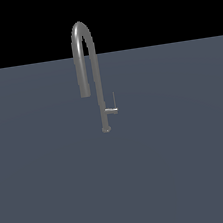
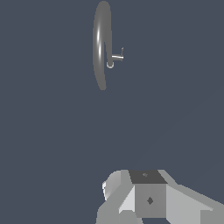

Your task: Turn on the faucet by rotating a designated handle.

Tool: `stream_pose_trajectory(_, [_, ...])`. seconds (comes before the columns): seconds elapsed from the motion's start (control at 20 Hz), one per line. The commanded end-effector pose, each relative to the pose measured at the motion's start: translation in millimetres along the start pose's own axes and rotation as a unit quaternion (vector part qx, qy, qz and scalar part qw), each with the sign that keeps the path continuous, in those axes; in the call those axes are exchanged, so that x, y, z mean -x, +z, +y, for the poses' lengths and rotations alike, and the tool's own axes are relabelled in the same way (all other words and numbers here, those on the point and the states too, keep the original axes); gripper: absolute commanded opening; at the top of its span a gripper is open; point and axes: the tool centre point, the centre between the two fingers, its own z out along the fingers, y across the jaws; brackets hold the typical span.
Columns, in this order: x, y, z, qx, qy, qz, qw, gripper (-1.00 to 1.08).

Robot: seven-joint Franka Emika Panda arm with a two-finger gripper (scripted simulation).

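A: Scene status? Biggest thing first.

B: Flat blue-grey floor [image 1: 183, 173] fills most of the exterior view, black band above it. The faucet [image 1: 97, 75] stands on that floor, upright, round base touching it. Use it as the landmark.

A: Faucet shape?

B: Slim grey gooseneck. Stem rises from the base, arches over the top, and the spout end turns down on the exterior view's left of the stem, hanging clear of the floor. From the wrist view the faucet [image 2: 101, 43] is seen from above, arch foreshortened into a narrow loop.

A: Robot?

B: Only grey-white blocky arm hardware [image 2: 151, 199] shows in the wrist view, well apart from the faucet. No part of it appears in the exterior view.

A: Pincer state?

B: Cannot tell. Fingers aren't visible in either view, so no read on how wide it is or on any hold.

A: The handle?

B: The handle [image 1: 112, 108] sits low on the faucet's stem, just above the base, on the exterior view's right. Short stub sticks out sideways, thin rod rises from its end. The wrist view shows the handle [image 2: 117, 56] beside the stem too. Nothing touches it.
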Motion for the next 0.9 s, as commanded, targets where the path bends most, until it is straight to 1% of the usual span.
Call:
stream_pose_trajectory(0.0, [0.0,0.0,0.0,0.0,0.0,0.0,1.0,-1.0])
stream_pose_trajectory(0.2, [-2.2,0.5,-0.2,-0.003,0.003,-0.003,1.0,-1.0])
stream_pose_trajectory(0.45, [-11.2,2.7,-1.0,-0.015,0.016,-0.013,0.9997,-1.0])
stream_pose_trajectory(0.65, [-23.6,5.9,-1.9,-0.031,0.033,-0.028,0.9986,-1.0])
stream_pose_trajectory(0.85, [-40.6,11.0,-2.6,-0.054,0.057,-0.049,0.9957,-1.0])
